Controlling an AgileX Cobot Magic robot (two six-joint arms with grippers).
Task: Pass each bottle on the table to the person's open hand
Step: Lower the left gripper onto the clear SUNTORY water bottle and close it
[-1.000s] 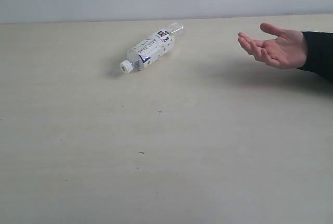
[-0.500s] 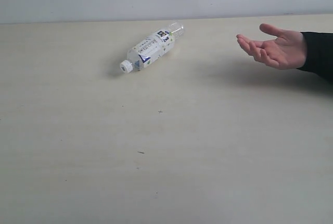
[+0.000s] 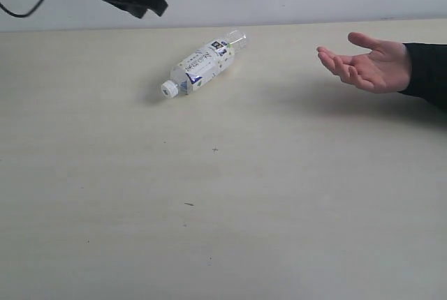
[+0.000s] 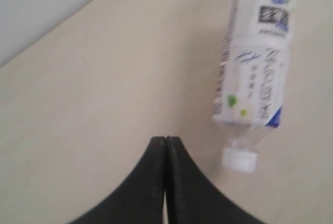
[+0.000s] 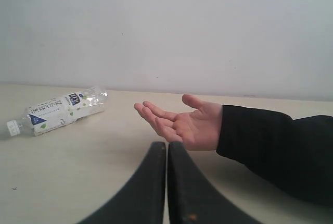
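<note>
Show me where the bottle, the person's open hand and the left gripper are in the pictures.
bottle (image 3: 203, 63), exterior view, middle of its label.
open hand (image 3: 372, 68), exterior view, on the palm.
left gripper (image 4: 165, 141), left wrist view, where its shut jaws meet.

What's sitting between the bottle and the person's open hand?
Nothing: only bare table separates the bottle from the open hand. The exterior view shows it; the right wrist view agrees.
</note>
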